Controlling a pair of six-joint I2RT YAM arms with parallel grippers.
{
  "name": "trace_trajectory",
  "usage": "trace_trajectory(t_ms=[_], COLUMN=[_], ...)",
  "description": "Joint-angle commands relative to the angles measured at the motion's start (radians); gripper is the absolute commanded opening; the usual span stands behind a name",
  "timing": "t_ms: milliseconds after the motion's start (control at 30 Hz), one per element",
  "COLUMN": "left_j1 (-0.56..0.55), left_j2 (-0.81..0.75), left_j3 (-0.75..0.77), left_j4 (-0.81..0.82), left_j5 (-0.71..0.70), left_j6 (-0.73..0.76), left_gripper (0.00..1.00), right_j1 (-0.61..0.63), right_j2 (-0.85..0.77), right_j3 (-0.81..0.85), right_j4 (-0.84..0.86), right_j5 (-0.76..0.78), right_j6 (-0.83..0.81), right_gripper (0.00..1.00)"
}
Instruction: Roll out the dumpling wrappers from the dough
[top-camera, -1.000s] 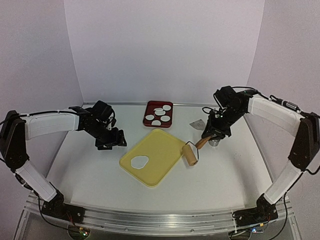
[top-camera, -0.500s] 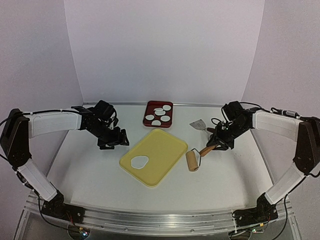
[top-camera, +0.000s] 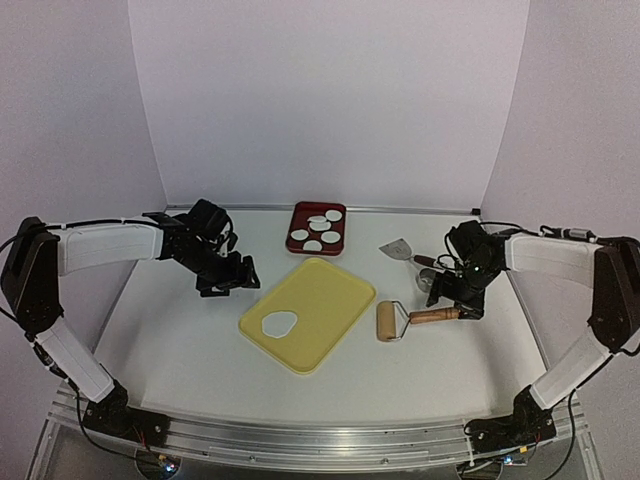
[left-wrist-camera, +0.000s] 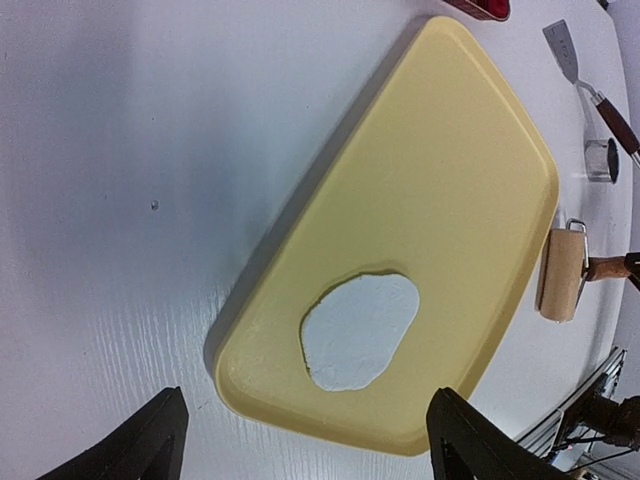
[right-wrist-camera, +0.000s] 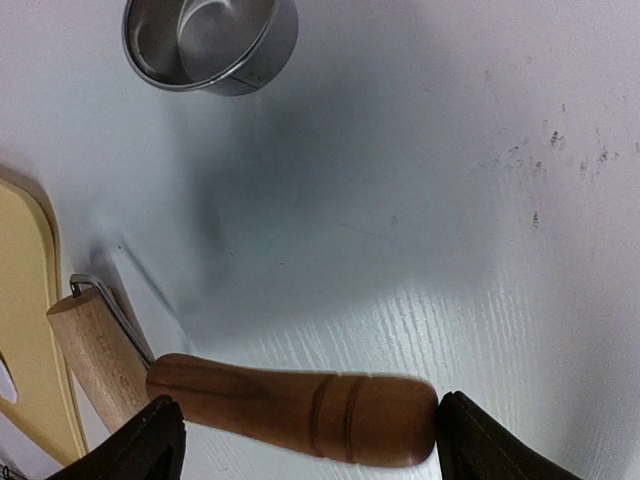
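left pincer (top-camera: 228, 284) is gaping beside the yellow board's (top-camera: 320, 300) left edge — right pincer (right-wrist-camera: 300, 430) is gaping astride the roller handle (right-wrist-camera: 290, 405).

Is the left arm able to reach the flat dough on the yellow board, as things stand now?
Probably yes. The left gripper hangs open just beside the yellow board, and the dough lies bare near that side, with nothing between them.

A white table (top-camera: 180, 340) with a faintly grained top stands inside a plain, pale lilac enclosure. The enclosure has a back wall (top-camera: 330, 100) and two side walls (top-camera: 70, 110) angling inward. A metal rail (top-camera: 320, 440) edges the near side. The light is soft and even, possibly from overhead.
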Motion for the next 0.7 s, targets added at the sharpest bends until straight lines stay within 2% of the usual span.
trace_trajectory(t_ms=[0,133,233,300,400,667], left_j1=[0.034,0.054,0.064,0.067,0.068,0.070], left_j2=[-0.022,-0.018,0.004,0.018,0.035,0.127], left_j3=[0.045,0.056,0.072,0.085,0.095,0.148], left_j4=[0.055,0.089,0.101,0.097,0.100,0.130], left_j5=[0.002,0.021,0.045,0.054,0.062,0.095], left_j6=[0.029,0.050,0.065,0.075,0.076,-0.018], left_gripper=[0.85,0.86,0.86,0.86,0.86,0.86], right_j1=[-0.044,-0.139,-0.198,-0.232,-0.271,-0.290], right_j2=[-0.106,-0.190,-0.224,-0.220,-0.184,0.060], right_j3=[0.000,-0.033,-0.063,-0.081,-0.082,0.046], right_j4=[-0.032,-0.027,0.018,0.076,0.155,0.256], right_j5=[0.086,0.073,0.008,-0.056,-0.172,-0.279], right_j6=[0.003,-0.016,-0.055,-0.063,-0.066,-0.107], right_gripper=[0.91,0.96,0.96,0.91,0.75,0.57])
